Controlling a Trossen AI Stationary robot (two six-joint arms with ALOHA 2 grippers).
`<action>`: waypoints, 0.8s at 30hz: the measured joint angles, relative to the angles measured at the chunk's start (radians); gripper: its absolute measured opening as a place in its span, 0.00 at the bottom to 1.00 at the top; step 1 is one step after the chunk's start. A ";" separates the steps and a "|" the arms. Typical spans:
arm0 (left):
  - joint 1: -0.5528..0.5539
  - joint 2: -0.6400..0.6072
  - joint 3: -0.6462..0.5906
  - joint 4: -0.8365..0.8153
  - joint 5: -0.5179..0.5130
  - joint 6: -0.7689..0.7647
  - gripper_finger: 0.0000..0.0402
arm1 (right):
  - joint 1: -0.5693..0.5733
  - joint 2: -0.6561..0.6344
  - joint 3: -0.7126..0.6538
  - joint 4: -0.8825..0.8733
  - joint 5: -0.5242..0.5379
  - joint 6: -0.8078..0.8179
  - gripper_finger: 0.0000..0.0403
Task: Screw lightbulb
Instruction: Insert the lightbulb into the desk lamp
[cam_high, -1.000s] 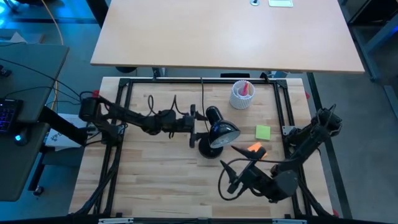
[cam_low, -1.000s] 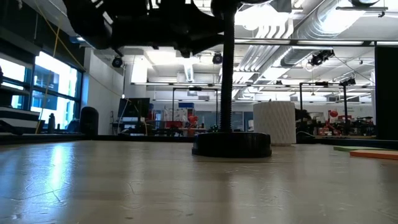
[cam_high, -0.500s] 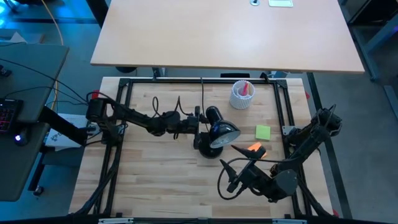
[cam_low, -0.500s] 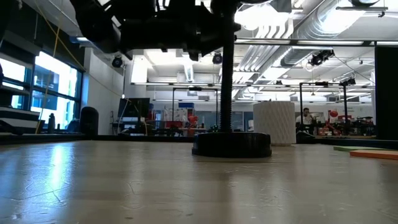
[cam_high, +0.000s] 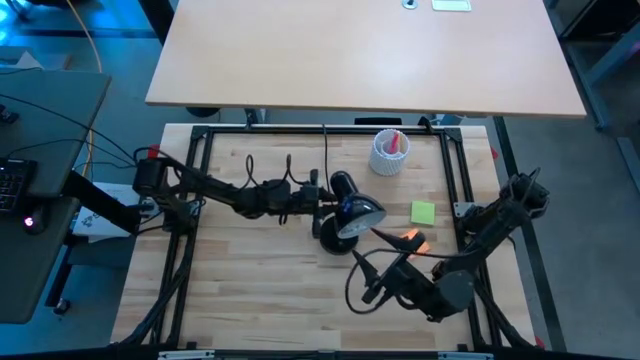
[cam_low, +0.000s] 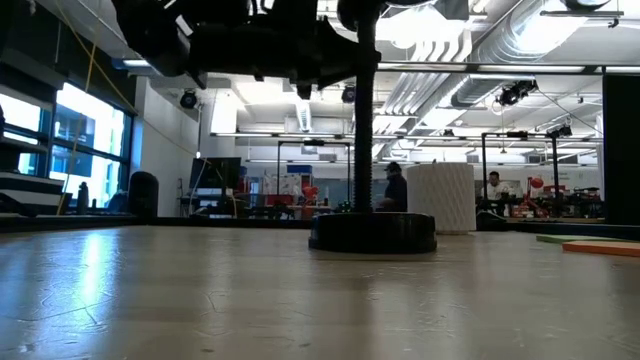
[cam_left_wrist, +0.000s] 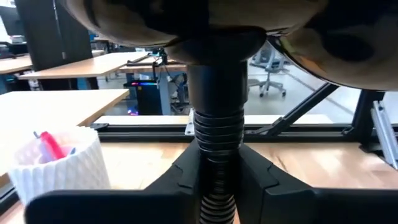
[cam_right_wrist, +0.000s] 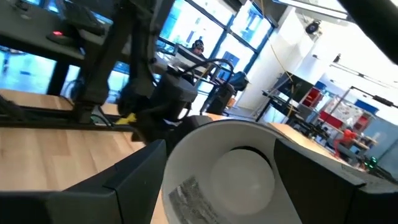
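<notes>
The lightbulb (cam_right_wrist: 244, 171) sits deep inside the round shade of the black desk lamp (cam_high: 357, 212), at the centre of the white reflector. From these views it cannot be told whether its screw base is fully seated. The shade's mouth tilts toward the near side of the surface (cam_high: 260, 270), where the right gripper (cam_high: 372, 285) hangs just short of the lamp, released, with its fingers spread wide and nothing between them. Its wrist camera looks straight into the shade.

The left gripper (cam_high: 322, 203) is on the far side of the lamp from the right one. It appears clenched on the lamp's ribbed flexible neck just below the shade, one finger (cam_left_wrist: 183, 180) pressed to each side. That hold probably steadies the lamp against twisting.

The bulb is likely light, thin-walled and fragile, and its frosted skin is smooth, so a hard squeeze risks cracking it and a soft one risks slipping. The best hold is probably around the widest part of the dome, which is the part that faces out of the shade, since the metal base is buried in the socket. The shade's rim leaves little room beside the bulb, so the fingers should enter straight along the lamp's axis. Turning calls for short twists with light, even pressure.

A white ribbed cup (cam_high: 388, 152) stands beyond the lamp, well apart from it.
</notes>
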 joint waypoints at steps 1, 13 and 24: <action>-0.004 -0.005 0.000 -0.013 -0.010 0.002 0.11 | -0.006 0.000 0.000 -0.004 0.000 0.002 0.74; -0.072 -0.143 -0.002 -0.282 -0.286 0.011 0.13 | -0.002 0.003 0.000 -0.584 -0.189 -0.202 0.74; -0.119 -0.143 -0.002 -0.311 -0.389 0.018 0.13 | -0.116 0.004 -0.001 -0.539 -0.116 -0.340 0.74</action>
